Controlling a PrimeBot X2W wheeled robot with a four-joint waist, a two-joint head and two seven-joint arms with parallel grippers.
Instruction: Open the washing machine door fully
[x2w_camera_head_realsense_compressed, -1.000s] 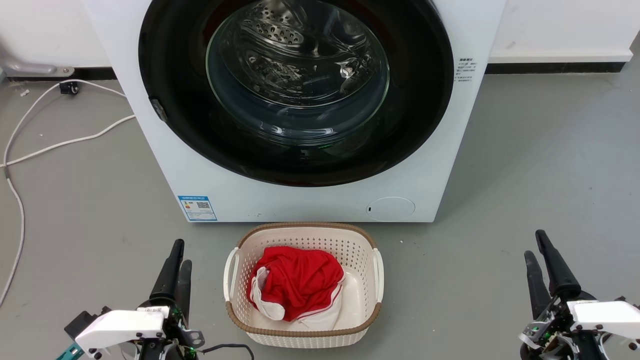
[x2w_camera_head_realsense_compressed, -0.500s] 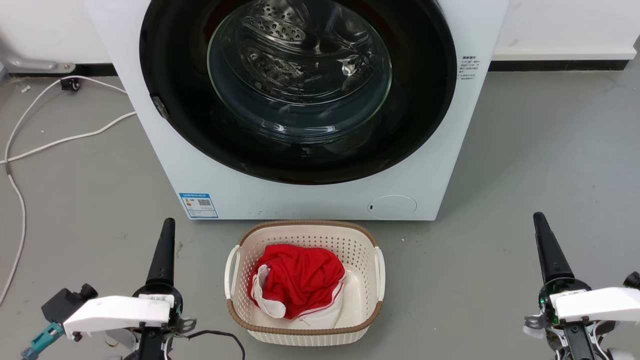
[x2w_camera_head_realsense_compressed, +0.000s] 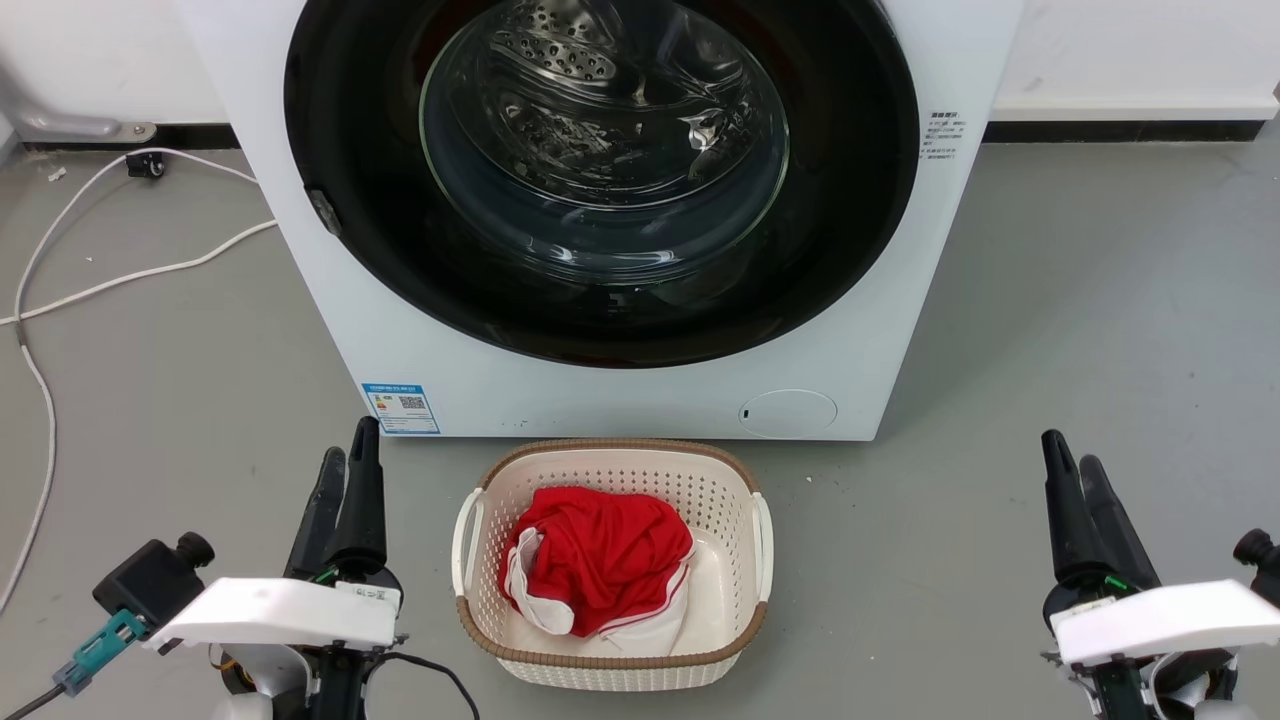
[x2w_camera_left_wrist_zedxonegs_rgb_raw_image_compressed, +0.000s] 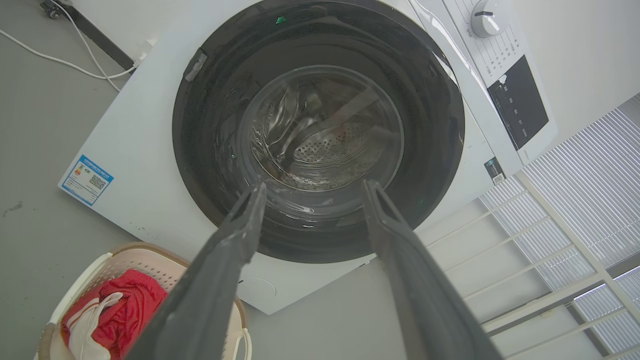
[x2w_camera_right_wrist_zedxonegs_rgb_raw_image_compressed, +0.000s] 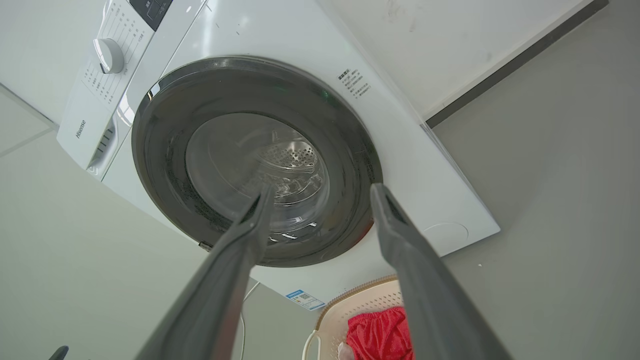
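The washing machine door (x2w_camera_head_realsense_compressed: 604, 170) was shut, far side of the basket (x2w_camera_head_realsense_compressed: 610, 447). Left gripper (x2w_camera_head_realsense_compressed: 348, 445) and right gripper (x2w_camera_head_realsense_compressed: 1066, 450) sat near, fingers spread, gripping nothing. I'd hook the grey tab (x2w_camera_head_realsense_compressed: 322, 212) on its left rim, then pull in an arc, not straight back.

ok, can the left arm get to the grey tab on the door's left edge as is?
Probably yes. The left claw is open and empty, the basket sits to its right, and nothing stands between it and the tab on the washing machine door.
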